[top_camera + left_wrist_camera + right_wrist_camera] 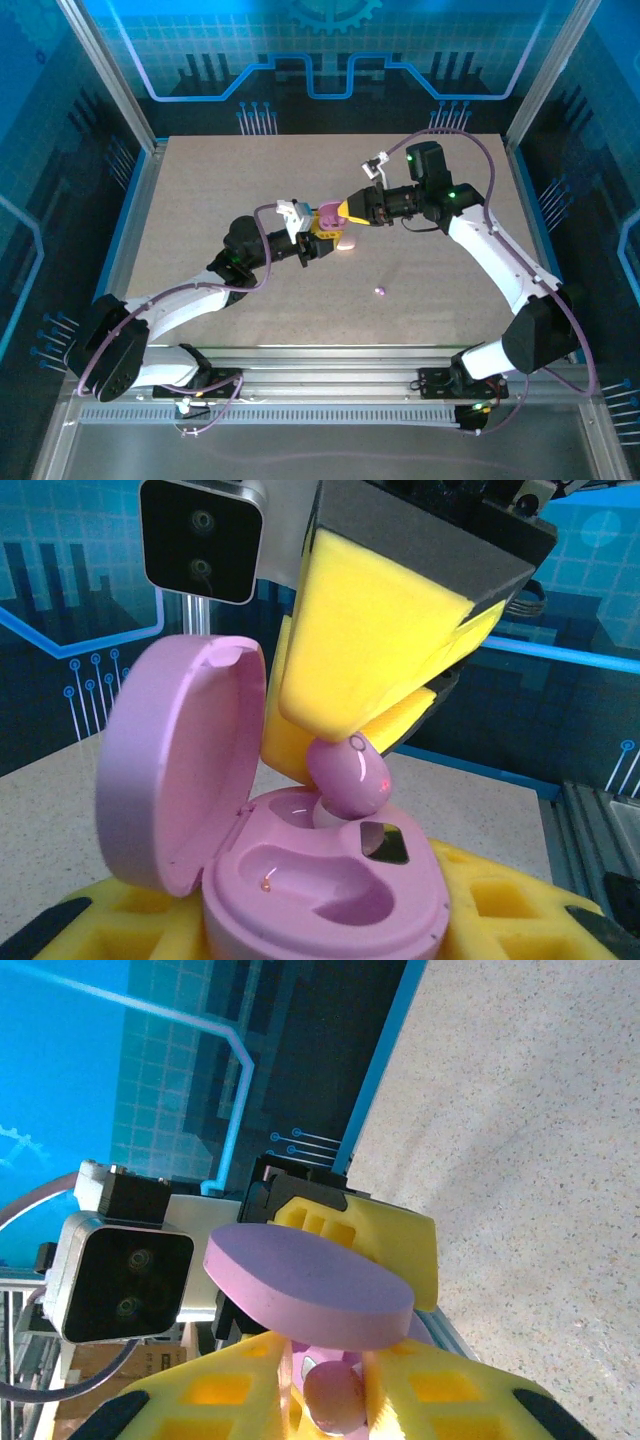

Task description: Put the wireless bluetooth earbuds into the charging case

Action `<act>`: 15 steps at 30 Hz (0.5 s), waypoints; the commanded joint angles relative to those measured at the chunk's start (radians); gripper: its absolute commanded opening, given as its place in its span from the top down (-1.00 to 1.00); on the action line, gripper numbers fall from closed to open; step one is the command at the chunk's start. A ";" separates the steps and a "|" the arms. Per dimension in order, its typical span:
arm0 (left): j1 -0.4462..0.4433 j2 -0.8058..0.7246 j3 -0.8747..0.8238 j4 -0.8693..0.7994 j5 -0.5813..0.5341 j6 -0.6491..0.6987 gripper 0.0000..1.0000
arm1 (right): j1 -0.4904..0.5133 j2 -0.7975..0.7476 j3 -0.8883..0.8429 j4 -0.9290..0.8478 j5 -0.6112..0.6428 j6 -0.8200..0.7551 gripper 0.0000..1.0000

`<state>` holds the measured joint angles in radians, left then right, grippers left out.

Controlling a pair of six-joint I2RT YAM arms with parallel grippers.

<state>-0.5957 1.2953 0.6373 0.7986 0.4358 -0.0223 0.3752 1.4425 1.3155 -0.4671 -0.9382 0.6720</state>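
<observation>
My left gripper point(320, 240) is shut on the base of a pink charging case point(330, 895), which sits between its yellow fingers point(505, 905) with the lid point(175, 770) swung open to the left. The near earbud slot is empty. My right gripper point(335, 1415) comes in from above, its yellow fingers point(365, 640) part open around a lilac-pink earbud point(350, 775). The earbud's lower end dips into the far slot while its body stands tilted above the rim. In the right wrist view the earbud point(335, 1400) sits between the fingertips under the lid point(305, 1285). A second earbud point(380, 291) lies loose on the table.
A pale pink oval piece point(345, 243) lies on the table just beside the held case. The beige table point(230, 190) is bordered by metal rails, with the arm bases on the near rail point(330, 365). The two grippers meet at mid-table.
</observation>
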 commanded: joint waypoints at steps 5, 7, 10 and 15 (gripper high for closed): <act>-0.006 -0.017 0.023 0.073 0.021 -0.013 0.20 | 0.022 0.001 0.035 -0.083 0.046 -0.056 0.44; -0.006 -0.018 0.024 0.072 0.021 -0.013 0.20 | 0.023 0.000 0.038 -0.087 0.045 -0.060 0.42; -0.006 -0.021 0.021 0.070 0.018 -0.010 0.20 | 0.025 -0.006 0.052 -0.107 0.077 -0.069 0.35; -0.008 -0.020 0.020 0.073 0.020 -0.011 0.21 | 0.041 -0.016 0.076 -0.140 0.122 -0.097 0.37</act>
<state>-0.5961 1.2953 0.6373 0.7982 0.4358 -0.0280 0.3943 1.4403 1.3590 -0.5446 -0.8639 0.6109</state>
